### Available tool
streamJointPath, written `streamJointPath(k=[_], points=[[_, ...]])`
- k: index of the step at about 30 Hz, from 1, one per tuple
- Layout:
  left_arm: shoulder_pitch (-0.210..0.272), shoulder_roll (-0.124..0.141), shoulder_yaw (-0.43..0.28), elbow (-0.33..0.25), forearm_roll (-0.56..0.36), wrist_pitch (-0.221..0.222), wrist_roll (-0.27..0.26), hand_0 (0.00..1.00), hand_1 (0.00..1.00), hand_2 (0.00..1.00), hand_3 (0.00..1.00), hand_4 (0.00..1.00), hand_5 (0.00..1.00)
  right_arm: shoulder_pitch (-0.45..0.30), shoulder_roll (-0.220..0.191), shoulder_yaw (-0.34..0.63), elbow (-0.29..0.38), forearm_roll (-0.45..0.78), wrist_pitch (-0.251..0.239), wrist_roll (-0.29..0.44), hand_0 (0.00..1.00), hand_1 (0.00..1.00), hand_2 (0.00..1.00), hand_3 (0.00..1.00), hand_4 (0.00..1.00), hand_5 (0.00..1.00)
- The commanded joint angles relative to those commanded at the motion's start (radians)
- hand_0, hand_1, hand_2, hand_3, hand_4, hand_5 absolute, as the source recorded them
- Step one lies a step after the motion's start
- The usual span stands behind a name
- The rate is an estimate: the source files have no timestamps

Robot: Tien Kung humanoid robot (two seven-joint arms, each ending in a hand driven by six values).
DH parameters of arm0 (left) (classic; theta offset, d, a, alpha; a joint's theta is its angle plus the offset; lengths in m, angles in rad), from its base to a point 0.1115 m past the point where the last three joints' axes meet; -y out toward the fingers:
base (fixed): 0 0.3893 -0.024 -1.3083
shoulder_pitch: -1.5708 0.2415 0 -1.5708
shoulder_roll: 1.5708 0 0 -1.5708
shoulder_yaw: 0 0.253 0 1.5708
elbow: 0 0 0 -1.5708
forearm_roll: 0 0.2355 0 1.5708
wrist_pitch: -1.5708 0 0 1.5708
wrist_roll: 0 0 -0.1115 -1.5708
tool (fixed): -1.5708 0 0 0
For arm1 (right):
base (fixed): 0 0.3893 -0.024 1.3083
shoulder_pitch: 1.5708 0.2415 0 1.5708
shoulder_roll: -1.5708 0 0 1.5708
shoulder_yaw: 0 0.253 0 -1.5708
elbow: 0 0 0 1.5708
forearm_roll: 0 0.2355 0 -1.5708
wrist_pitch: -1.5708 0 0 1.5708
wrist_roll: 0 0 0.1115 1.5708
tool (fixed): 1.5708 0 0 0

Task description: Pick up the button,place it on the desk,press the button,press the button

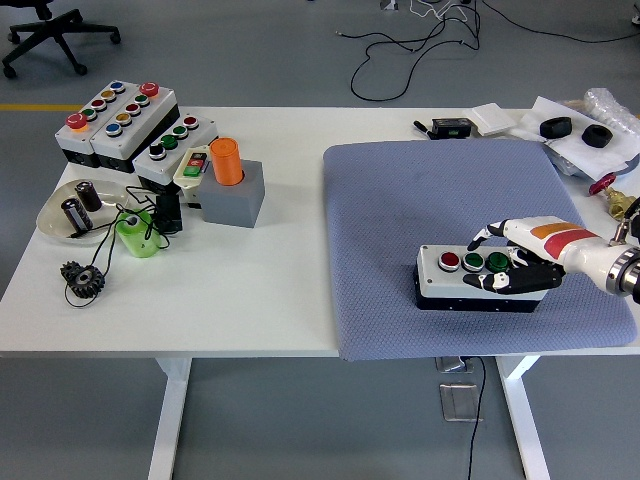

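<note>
A: Position of the button box (470, 276)?

B: On the blue-grey mat (440, 200), toward 5 o'clock of the mat, flat, long side running 9 to 3. Top face shows one red button (450, 261) at the 9 o'clock end, then two green ones toward 3 o'clock.

A: Right hand (520, 262)?

B: Enters from 3 o'clock and sits over the box's 3 o'clock end. Fingers spread and loosely bent, nothing held. One fingertip (474, 243) is raised at the box's 12 o'clock edge, above the middle button. The thumb lies along the box's 6 o'clock side. Whether any finger actually touches a button, I cannot tell.

A: Left hand?

B: Not seen in the head view.

A: Rest of the table (250, 290)?

B: At 10 o'clock: larger multi-button boxes (115, 120), a grey block (236, 195) with an orange cylinder (227, 160) standing in it, a shallow dish (70, 212) holding dark cylinders, a green part (137, 234), a black gear (82, 277). At 2 o'clock: paper and black parts (570, 130). All well apart from the button box.
</note>
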Motion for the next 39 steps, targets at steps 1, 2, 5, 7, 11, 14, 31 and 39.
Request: streamJointPath(k=[1, 2, 5, 7, 11, 14, 31, 39], points=[[0.0, 0.0, 0.0, 0.0, 0.0, 0.0, 0.0, 0.603, 0.521, 0.477, 0.47, 0.283, 0.979, 0.003, 0.003, -0.003, 0.0, 0.0, 0.0, 0.0, 0.111, 0.002, 0.002, 0.739, 0.838, 0.784], [0.0, 0.0, -0.001, 0.0, 0.0, 0.0, 0.0, 0.603, 0.521, 0.477, 0.47, 0.283, 0.979, 0.006, 0.007, -0.01, -0.001, 0.0, 0.001, -0.001, 0.111, 0.002, 0.002, 0.739, 0.838, 0.784], [0.0, 0.0, -0.002, 0.0, 0.001, 0.0, 0.0, 0.603, 0.521, 0.477, 0.47, 0.283, 0.979, 0.013, 0.018, -0.028, -0.008, -0.001, 0.003, -0.003, 0.111, 0.002, 0.002, 0.739, 0.838, 0.784], [-0.001, 0.0, -0.003, 0.0, 0.002, 0.0, 0.0, 0.602, 0.52, 0.477, 0.47, 0.283, 0.98, 0.017, 0.023, -0.038, -0.014, -0.002, 0.004, -0.004, 0.111, 0.002, 0.002, 0.739, 0.838, 0.783], [-0.001, 0.0, -0.003, 0.0, 0.002, 0.0, 0.0, 0.602, 0.52, 0.477, 0.47, 0.283, 0.98, 0.023, 0.029, -0.046, -0.022, -0.002, 0.004, -0.005, 0.111, 0.002, 0.002, 0.739, 0.838, 0.783], [-0.001, 0.0, -0.003, 0.0, 0.001, 0.0, 0.0, 0.603, 0.521, 0.477, 0.47, 0.283, 0.98, 0.028, 0.032, -0.054, -0.03, -0.002, 0.004, -0.005, 0.111, 0.002, 0.002, 0.741, 0.838, 0.782], [-0.001, 0.0, 0.0, 0.0, 0.002, -0.002, 0.001, 0.601, 0.519, 0.474, 0.47, 0.285, 0.982, 0.039, 0.044, -0.107, -0.054, -0.016, 0.012, -0.015, 0.111, 0.002, 0.002, 0.741, 0.839, 0.783], [-0.001, 0.0, -0.003, 0.0, 0.003, -0.001, 0.0, 0.601, 0.519, 0.474, 0.47, 0.284, 0.981, 0.022, 0.04, -0.057, -0.036, -0.01, 0.006, -0.011, 0.111, 0.002, 0.002, 0.742, 0.839, 0.782]])
